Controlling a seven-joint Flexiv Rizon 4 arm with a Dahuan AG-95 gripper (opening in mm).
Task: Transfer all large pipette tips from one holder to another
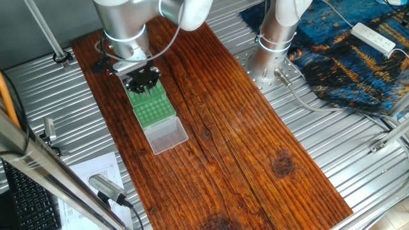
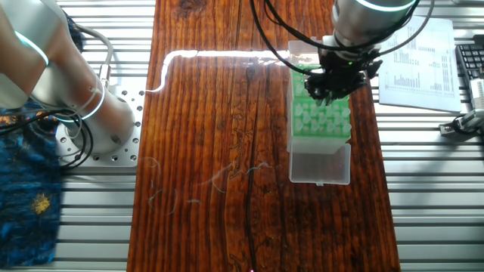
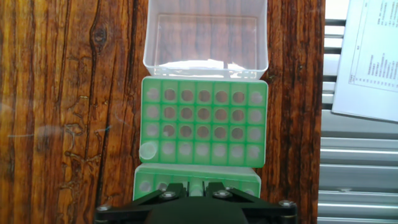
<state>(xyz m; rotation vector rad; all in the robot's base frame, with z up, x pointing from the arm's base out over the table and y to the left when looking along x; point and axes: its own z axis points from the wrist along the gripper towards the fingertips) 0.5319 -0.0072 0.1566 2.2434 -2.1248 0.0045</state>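
The black two-finger claw (image 3: 198, 186) hovers over one green plastic rack (image 3: 249, 177); it is nearly closed. Translucent whitish conical tips (image 3: 149, 150) sit in the other green rack (image 3: 153, 124) on the wooden bench (image 3: 68, 93).

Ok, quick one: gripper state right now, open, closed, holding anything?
Gripper: nearly closed, whether holding anything cannot be told; it hovers low over the green plastic pipette tip rack.

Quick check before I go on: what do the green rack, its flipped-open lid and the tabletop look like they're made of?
Green rack: apparently molded plastic, opaque with a slight sheen; even color and a regular grid of holes.
Lid: clear, slightly frosted plastic; the wood shows through it.
Tabletop: wood, dark reddish-brown with strong grain and knots; it looks varnished, since a bright glare streak shows in the other fixed view.
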